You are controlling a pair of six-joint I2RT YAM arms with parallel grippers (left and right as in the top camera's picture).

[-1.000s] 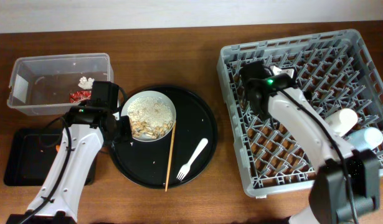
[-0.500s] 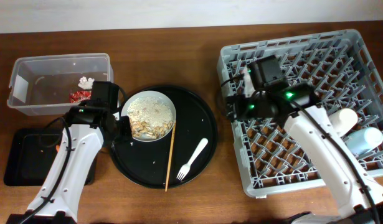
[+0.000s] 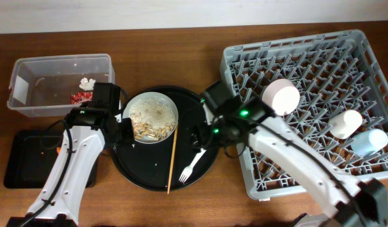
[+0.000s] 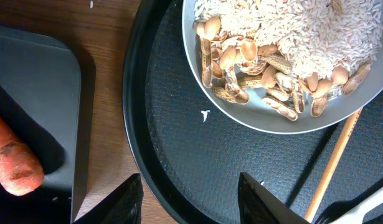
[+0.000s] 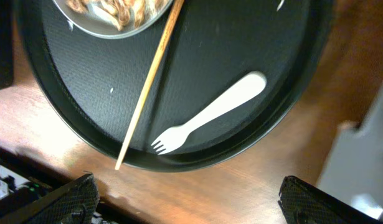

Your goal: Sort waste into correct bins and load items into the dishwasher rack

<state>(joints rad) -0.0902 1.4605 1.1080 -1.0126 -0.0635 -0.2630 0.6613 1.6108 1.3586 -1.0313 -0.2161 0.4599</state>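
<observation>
Wood tbl [image 3: 168, 53] under grey rack [image 3: 288, 43]

Robotics lab bench, kitchen mock-up: wooden table [image 3: 162, 57]; left arm [image 3: 77, 154], right arm [image 3: 294, 153]; grey dishwasher rack [image 3: 288, 41], 3 o'clock; clear plastic tub [image 3: 55, 60], 10 o'clock.

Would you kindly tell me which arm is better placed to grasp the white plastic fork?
Right: the right gripper hovers open above the white plastic fork; the left gripper sits beside the pale round bowl.

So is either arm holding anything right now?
No, nothing. The left end effector, over the round black tray, and the right end effector, over the white fork, are both open and empty.
</observation>
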